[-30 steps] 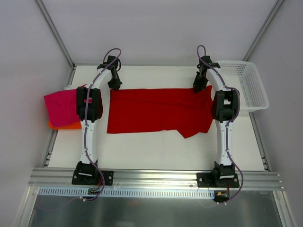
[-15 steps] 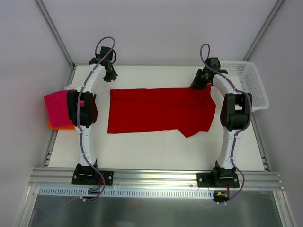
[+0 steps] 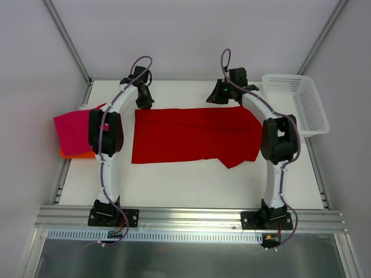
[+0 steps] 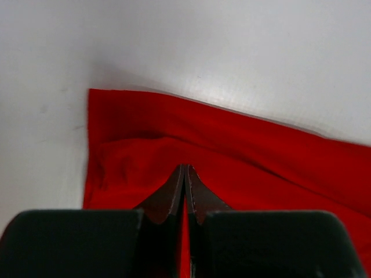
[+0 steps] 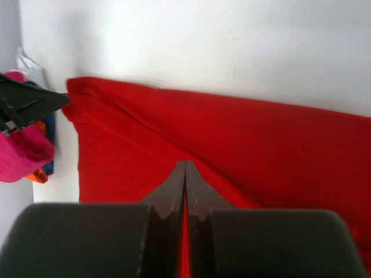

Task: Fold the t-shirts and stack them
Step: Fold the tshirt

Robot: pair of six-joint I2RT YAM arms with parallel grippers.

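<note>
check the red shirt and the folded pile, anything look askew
The red shirt is not a clean rectangle: a pointed flap sticks out past its near edge on the right. The pink shirt on the orange shirt overhangs the table at its left edge.

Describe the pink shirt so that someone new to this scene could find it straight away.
Go to the left edge of the white table, outside the left arm. A small pile of folded shirts lies there, and the pink shirt is on top. It is magenta and folded, with an orange shirt peeking out beneath, unlike the red shirt spread flat mid-table.
</note>
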